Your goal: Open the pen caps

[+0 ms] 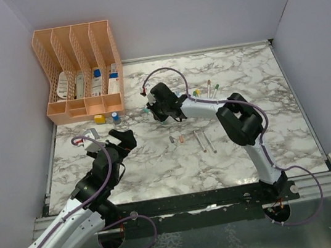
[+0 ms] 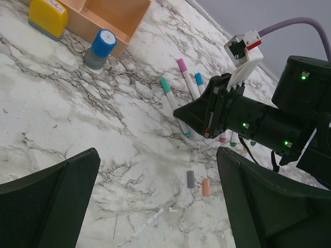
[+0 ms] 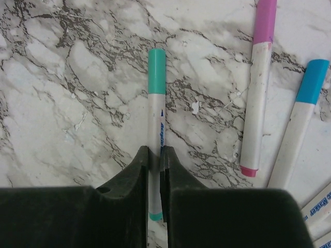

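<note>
Looking like a robotics lab cell, being boxed in by plain grey walls (image 1: pixel 198 7), with a metal mounting rail (image 1: pixel 196 202) lying on the near side of the left claw (image 1: pixel 125 139).

My table (image 1: pixel 160 174) is white marble with grey veins. Upper left of the top view sits a peach desk organizer (image 1: pixel 85 106), with a yellow block (image 1: pixel 99 118) and a blue-topped bottle (image 1: pixel 116 117) just in front of it. Mid-frame there's a grey cap (image 1: pixel 172 140) and a salmon cap (image 1: pixel 181 138) side by side, with two thin pale pens (image 1: pixel 200 140) right of them. In my right wrist view a teal-capped pen (image 3: pixel 155 129), a pink-capped pen (image 3: pixel 257 88) and a blue-capped pen (image 3: pixel 300 124) lie flat on the marble.
</note>
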Robot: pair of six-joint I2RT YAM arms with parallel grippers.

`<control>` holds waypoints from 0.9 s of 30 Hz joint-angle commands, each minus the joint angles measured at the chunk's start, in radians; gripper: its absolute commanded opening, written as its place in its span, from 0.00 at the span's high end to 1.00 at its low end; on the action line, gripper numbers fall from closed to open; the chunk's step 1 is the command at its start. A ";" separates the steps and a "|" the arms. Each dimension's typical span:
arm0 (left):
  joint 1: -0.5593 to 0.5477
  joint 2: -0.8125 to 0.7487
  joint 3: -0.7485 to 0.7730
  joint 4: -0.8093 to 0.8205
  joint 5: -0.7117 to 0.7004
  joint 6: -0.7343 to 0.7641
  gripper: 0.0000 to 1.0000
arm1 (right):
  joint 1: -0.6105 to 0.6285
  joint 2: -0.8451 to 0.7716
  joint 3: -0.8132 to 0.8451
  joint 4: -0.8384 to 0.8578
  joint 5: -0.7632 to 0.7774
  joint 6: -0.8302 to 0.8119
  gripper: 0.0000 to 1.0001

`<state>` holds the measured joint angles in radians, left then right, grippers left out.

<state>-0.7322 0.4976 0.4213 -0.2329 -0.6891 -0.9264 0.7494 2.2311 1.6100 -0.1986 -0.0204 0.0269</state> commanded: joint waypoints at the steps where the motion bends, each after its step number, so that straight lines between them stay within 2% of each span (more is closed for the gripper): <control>1: 0.007 0.010 0.032 -0.033 0.010 -0.007 0.01 | 0.007 -0.015 -0.079 -0.110 0.038 0.047 0.99; 4: 0.007 0.045 0.046 -0.020 0.037 -0.010 0.01 | 0.007 -0.102 -0.145 -0.043 0.023 0.066 0.99; 8: 0.008 0.124 0.082 0.044 0.094 0.005 0.01 | 0.007 -0.303 -0.270 0.063 0.008 0.105 0.99; 13: 0.010 0.235 0.134 0.175 0.185 0.024 0.01 | 0.007 -0.515 -0.382 0.070 0.002 0.141 0.99; 21: 0.055 0.447 0.233 0.423 0.434 0.025 0.02 | 0.007 -0.794 -0.558 0.033 -0.003 0.190 0.99; 27: 0.126 0.626 0.282 0.615 0.670 -0.052 0.05 | 0.006 -0.944 -0.650 0.016 0.022 0.192 0.99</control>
<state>-0.6422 1.0355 0.6655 0.1993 -0.2382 -0.9253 0.7517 1.3697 1.0046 -0.1699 -0.0154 0.2039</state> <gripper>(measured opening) 0.964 0.090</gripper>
